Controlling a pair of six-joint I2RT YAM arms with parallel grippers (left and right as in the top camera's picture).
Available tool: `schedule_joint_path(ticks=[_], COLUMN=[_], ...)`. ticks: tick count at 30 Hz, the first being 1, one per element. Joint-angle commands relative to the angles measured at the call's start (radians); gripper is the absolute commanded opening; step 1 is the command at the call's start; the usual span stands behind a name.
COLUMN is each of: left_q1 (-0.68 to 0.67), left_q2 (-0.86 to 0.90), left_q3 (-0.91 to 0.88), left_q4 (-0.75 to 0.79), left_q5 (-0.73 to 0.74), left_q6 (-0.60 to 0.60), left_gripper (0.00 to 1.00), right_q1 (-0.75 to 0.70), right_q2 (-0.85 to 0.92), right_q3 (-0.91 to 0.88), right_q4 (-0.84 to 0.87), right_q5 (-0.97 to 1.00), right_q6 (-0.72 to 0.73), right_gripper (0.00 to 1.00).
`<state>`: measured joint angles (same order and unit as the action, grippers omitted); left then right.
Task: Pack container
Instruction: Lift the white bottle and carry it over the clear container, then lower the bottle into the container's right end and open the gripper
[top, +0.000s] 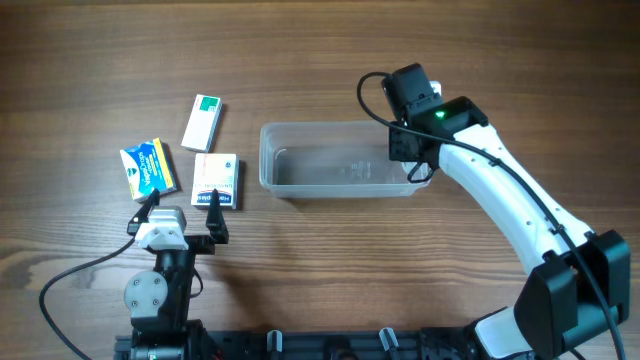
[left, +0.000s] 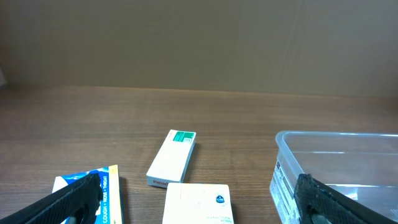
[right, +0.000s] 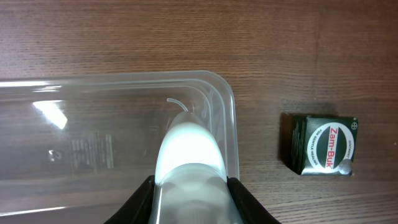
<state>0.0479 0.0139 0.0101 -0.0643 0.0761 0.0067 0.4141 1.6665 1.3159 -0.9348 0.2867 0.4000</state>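
Overhead puts the right gripper (top: 412, 160) at the right-hand end of the container (top: 320, 190), so this arm is much the nearer. The tub sits directly under its jaws, long axis running away to the gripper's left towards the other arm. From the right wrist, the jaws are closed around a pale rounded thing, probably a small bottle (right: 188, 149), hanging just inside the end wall. A straight lowering looks like all the drop needs. A dark green Zam-Buk box (right: 323, 144) lies on the wood off to this gripper's right, apart from the tub.

The left gripper (top: 183, 202) stands wide open and empty, a white box (top: 217, 180) just ahead of it and the tub ahead to its right.

The tub is clear and colourless, with rounded corners and a rim. Wood grain shows through its base, and nothing appears to lie inside yet.
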Motion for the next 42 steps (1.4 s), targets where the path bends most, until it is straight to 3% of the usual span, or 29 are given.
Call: schedule_joint_path(ticks=[1,33,37,42], left_q1=[0.0,0.0,0.0,0.0], left_q2=[-0.007,-0.007,-0.007,-0.007], left_q3=[-0.005,-0.005,-0.005,-0.005], left_q4=[-0.004,-0.005,-0.005,-0.004], left_q5=[0.012,0.012,0.012,0.012], left_q6=[0.015,0.015,0.015,0.015], left_gripper=[1.0,1.0,1.0,1.0], right_q1=[-0.002,-0.002,-0.002,-0.002], right_q2=[0.0,0.13,0.13,0.13], right_q3=[-0.002,-0.003,-0.003,-0.003], right_q4=[0.004,0.03,0.029,0.021], right_q5=[0.027,0.001,0.001,0.0], right_q6=[0.023,0.047,0.047,0.048], right_gripper=[0.25,0.25,0.42,0.5])
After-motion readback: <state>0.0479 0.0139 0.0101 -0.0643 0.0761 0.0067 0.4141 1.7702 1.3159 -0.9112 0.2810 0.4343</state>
